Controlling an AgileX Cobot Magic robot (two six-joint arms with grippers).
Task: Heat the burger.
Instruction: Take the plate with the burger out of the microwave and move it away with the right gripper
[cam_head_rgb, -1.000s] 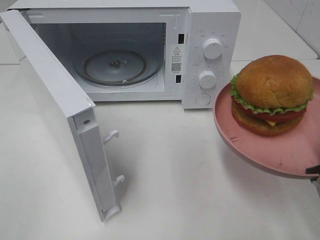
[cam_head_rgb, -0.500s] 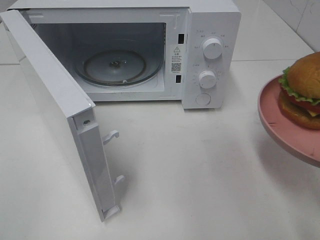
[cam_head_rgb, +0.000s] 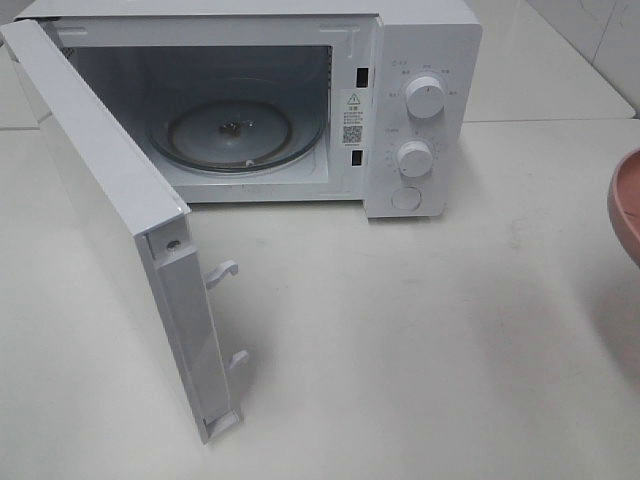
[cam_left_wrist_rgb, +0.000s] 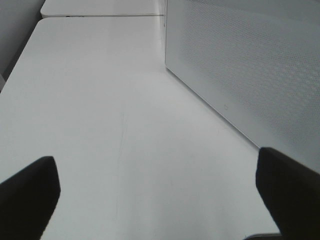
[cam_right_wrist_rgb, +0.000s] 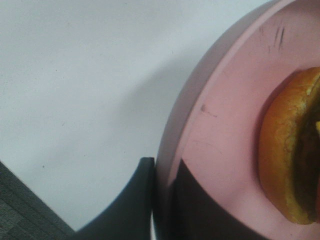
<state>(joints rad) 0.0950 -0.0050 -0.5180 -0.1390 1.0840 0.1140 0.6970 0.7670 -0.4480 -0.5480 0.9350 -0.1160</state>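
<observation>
1. The burger (cam_right_wrist_rgb: 292, 165) is sitting on the pink plate (cam_right_wrist_rgb: 220, 130), which the right gripper (cam_right_wrist_rgb: 162, 200) is holding by its rim; the dark fingers (cam_right_wrist_rgb: 135, 200) are pinching nearly closed on that rim, one above and one below.
2. In the high view only a sliver of the plate is showing at the right edge, well apart from the microwave (cam_head_rgb: 300, 100), and the burger itself is lying out of that view.
3. The left gripper (cam_left_wrist_rgb: 155, 200) is hanging over the bare bench (cam_left_wrist_rgb: 110, 110) beside the microwave's white side wall, its fingers spread fully wide and holding nothing.
4. The door (cam_head_rgb: 110, 190) is standing open and the glass turntable (cam_head_rgb: 235, 135) is lying empty, but the step in hand appears to be carrying the plate away to the right.
5. Doing it well probably means keeping the plate level, moving away from the microwave to a clear spot on the bench at the right, and setting the plate down before releasing.
6. Compared with a second ago, the plate is sliding rightward out of the high view, where burger and plate were then plainly visible to the right of the dials; the microwave and door are staying unmoved.
</observation>
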